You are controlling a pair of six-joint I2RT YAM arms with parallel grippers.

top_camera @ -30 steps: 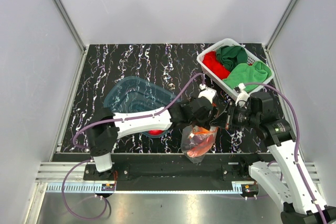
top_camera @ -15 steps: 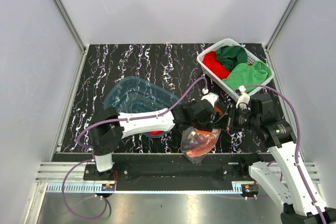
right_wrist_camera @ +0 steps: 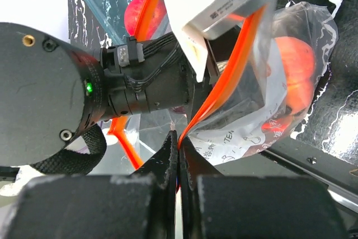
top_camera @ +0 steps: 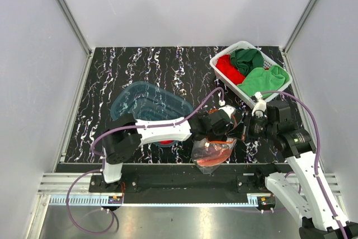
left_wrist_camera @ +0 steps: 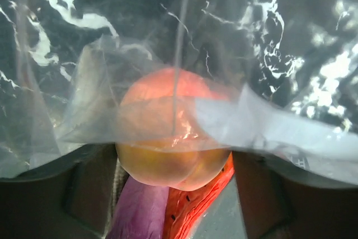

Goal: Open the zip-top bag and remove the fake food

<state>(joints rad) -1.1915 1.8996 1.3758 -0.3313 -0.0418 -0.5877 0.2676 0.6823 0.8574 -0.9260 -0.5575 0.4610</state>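
Pinching zip-top bag (right_wrist_camera: pixel 253 131) edge: right claw (right_wrist_camera: pixel 178 140)

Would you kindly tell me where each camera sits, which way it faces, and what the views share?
Top external: above and behind the bases, looking down on the black marbled table; left arm and right arm meet over the zip-top bag.
Left wrist: on the left arm at the bag's mouth, facing the orange-peach fruit; its own dark fingers flank it.
Right wrist: on the right arm, looking along the right end effector, shut on the bag's orange zip edge.
Shared: both wrist views show that bag and fruit.
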